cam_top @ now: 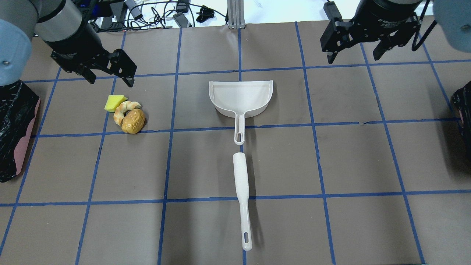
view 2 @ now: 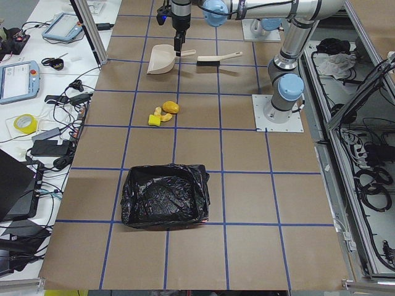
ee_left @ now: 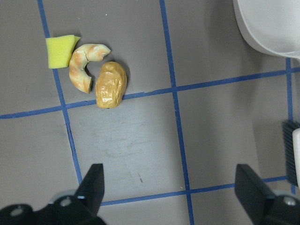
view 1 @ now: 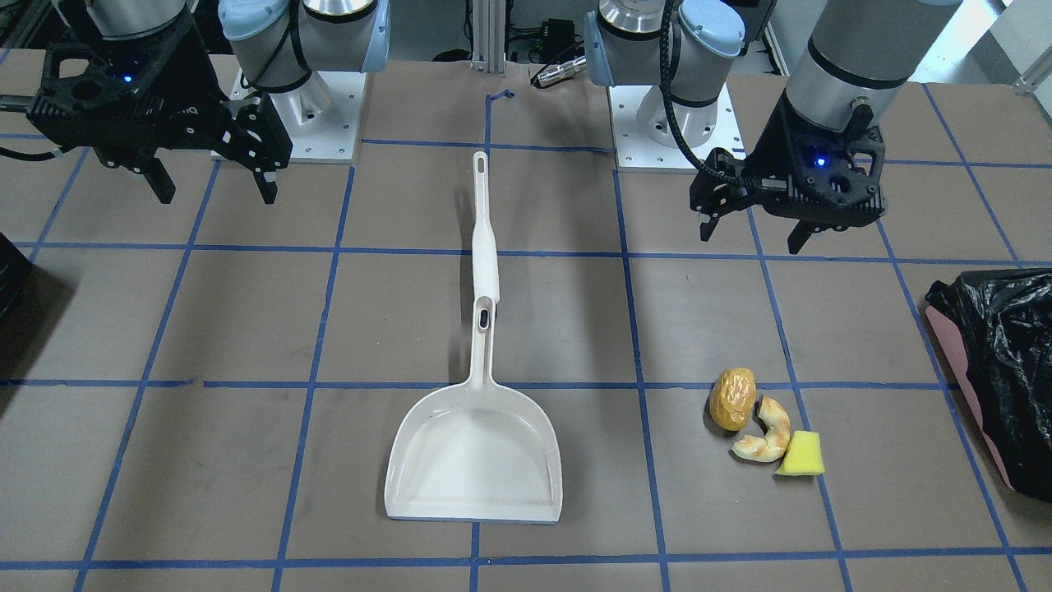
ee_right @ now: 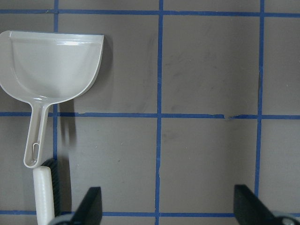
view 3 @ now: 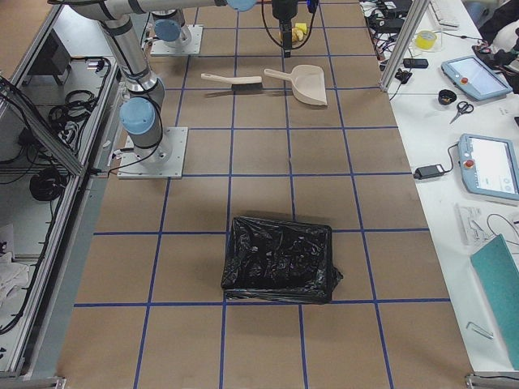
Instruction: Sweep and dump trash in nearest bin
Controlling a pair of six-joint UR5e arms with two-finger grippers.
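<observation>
Logging the overhead view first: left gripper (cam_top: 109, 81) and right gripper (cam_top: 354, 58) both hang above the table (cam_top: 353, 162), fingers pointing down, jaws apart, nothing between them. The left one is over the trash side. The right one is over bare squares on the other side of the dustpan (cam_top: 241, 96). Neither touches anything.

Trash location: orange-brown lump (cam_top: 133, 120), croissant piece (cam_top: 123, 109) and yellow wedge (cam_top: 114, 102) lie bunched on the table on the robot's left, between the dustpan and the bin (cam_top: 14, 129). The croissant piece sits in the middle, with the lump and wedge against it or nearly so. The left wrist view shows the wedge touching it and the lump right beside it.

The dustpan lies flat mid-table, mouth away from the robot. The white brush (cam_top: 241, 184) lies in line with its handle, with a small gap between them seen from overhead.

View differences:
- Overhead and front-facing views show the brush only as a white back. The right wrist view shows dark bristles along its head.
- The bin's pink side shows in the overhead and front-facing views, but the frame edge cuts the bin off there. The left side view shows it whole, with an open mouth and crinkled black bag, the pink hard to make out.
- A second bag-lined container (view 3: 280, 259) is whole only in the right side view. Overhead gives only a sliver at the right edge.

Hidden or unclear:
- The left wrist view catches only a corner of the dustpan and a strip of bristles at its right edge.
- In the right side view an arm covers most of the trash, and only a bit of yellow shows.
- In both side views the grippers are too small to judge the jaws.
</observation>
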